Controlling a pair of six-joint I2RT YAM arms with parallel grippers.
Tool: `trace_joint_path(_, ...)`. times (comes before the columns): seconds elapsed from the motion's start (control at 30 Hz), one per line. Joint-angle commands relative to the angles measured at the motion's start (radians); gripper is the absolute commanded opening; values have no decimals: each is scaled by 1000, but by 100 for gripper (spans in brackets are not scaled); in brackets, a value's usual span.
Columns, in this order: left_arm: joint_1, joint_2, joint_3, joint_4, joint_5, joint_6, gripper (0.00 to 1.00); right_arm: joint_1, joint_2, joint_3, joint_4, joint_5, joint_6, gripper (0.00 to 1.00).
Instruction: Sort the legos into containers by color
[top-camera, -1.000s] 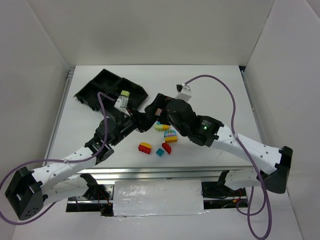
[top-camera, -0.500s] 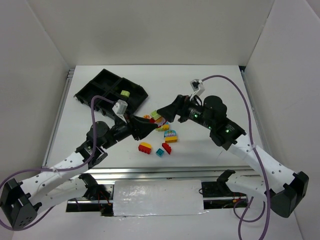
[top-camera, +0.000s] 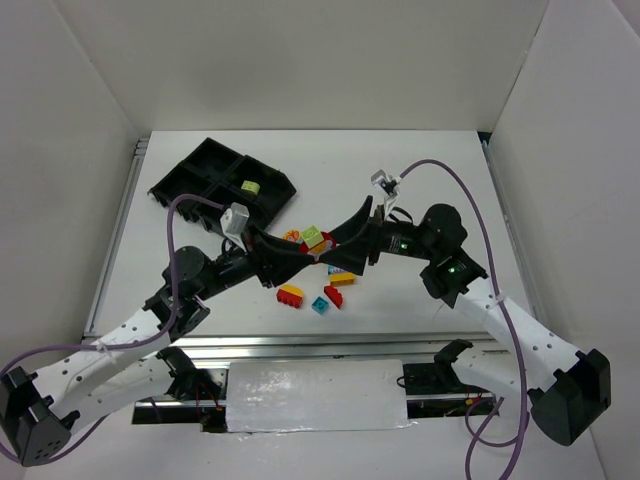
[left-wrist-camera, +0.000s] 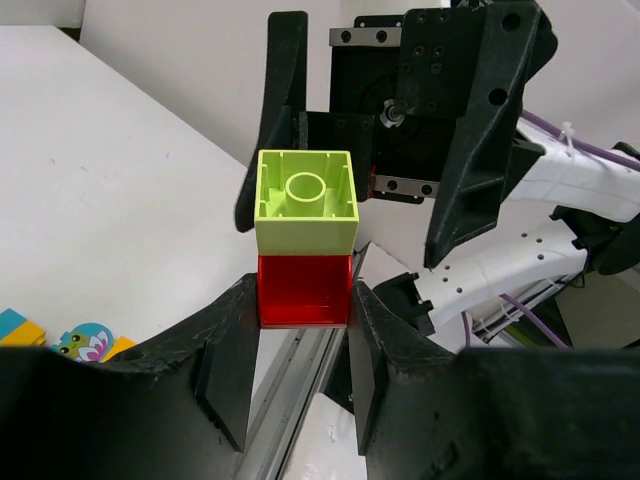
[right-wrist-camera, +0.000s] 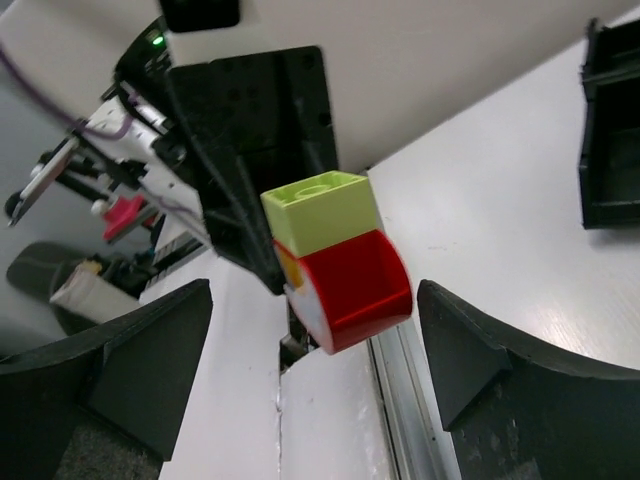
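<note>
At the far left of the tabletop (top-camera: 430, 170) lies the black tray (top-camera: 207, 148). One green piece (top-camera: 249, 187) sits in the compartment at its right end.

Moving right, we find the left arm still over the middle of the tabletop. The left fingers (left-wrist-camera: 225, 355) pinch a red brick (left-wrist-camera: 304, 290) by two opposite sides and hold it clear of the tabletop. A pale green brick (left-wrist-camera: 305, 200) is plugged onto the red brick, so the two form one stack. The green half stands free of the left fingers.

Below the stack in the top view, four loose bricks rest where they were:
- a red-and-yellow brick (top-camera: 291, 294)
- a teal brick (top-camera: 320, 305)
- a small red brick (top-camera: 333, 296)
- a yellow brick (top-camera: 342, 279)

Further right, the right arm has changed most. A second ago it was bent over the loose bricks. It now points leftward at the stack. The right fingers (right-wrist-camera: 500, 360) are spread wide, one on each side of the stack, and touch nothing.

We judge that a two-colour stack cannot go into a single compartment. The arms are therefore set up to split it. The next move calls for the right fingers to close on the red brick alone. If they also catch the pale green brick, the stack will not part.
</note>
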Motion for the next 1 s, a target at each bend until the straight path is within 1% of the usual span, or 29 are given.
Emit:
trace_joint_path(0.0,-1,-30,12,67,34,-28,0,-11,-40,-24,189,-145,16,89)
trace_joint_path(0.07,1,-33,16,68,45,-28,0,-17,-50,-42,231,-140,25,87)
trace_joint_path(0.1,1,-30,18,65,51,-28,0,-16,-49,-55,251,-147,34,83)
trace_joint_path(0.17,1,-29,18,62,49,-29,0,-16,-35,-53,281,-166,54,73)
trace_joint_path(0.23,1,-29,16,70,46,-35,0,-14,-18,-50,312,-179,77,57)
trace_joint_path(0.27,1,-27,18,71,46,-37,0,-16,-15,-49,318,-180,82,44)
trace_joint_path(0.3,1,-26,18,73,52,-38,0,-16,-12,-49,323,-179,85,41)
trace_joint_path(0.33,1,-23,18,76,52,-38,0,-17,-7,-47,330,-179,91,40)
trace_joint_path(0.37,1,-20,19,75,52,-38,0,-16,-4,-43,335,-180,94,31)
trace_joint_path(0.43,1,-12,22,70,52,-32,0,-14,0,-35,331,-187,91,21)
trace_joint_path(0.47,1,-7,30,53,49,-29,4,-14,2,-27,320,-187,86,3)
trace_joint_path(0.5,1,-4,35,42,46,-17,11,-16,3,-24,299,-185,82,0)
trace_joint_path(0.53,1,-3,39,29,36,-9,22,-14,6,-23,283,-183,64,0)
trace_joint_path(0.57,1,-3,52,-11,23,12,65,-16,6,-16,263,-190,51,0)
trace_joint_path(0.6,1,-4,62,-37,8,21,93,-14,9,-16,230,-191,25,0)
trace_joint_path(0.63,1,-3,90,-66,-21,31,100,-16,13,-15,208,-191,8,0)
trace_joint_path(0.67,1,-1,110,-142,-33,70,99,-14,14,-10,179,-187,-9,0)
trace_joint_path(0.7,1,0,133,-175,-32,92,99,-16,20,-6,113,-180,-45,0)
trace_joint_path(0.77,1,2,186,-243,-18,142,99,-16,25,7,58,-170,-76,0)
trace_joint_path(0.9,1,9,223,-274,-9,166,99,-17,20,-3,51,-170,-78,0)
trace_joint_path(0.97,1,23,227,-269,5,160,97,-14,26,11,15,-162,-96,0)
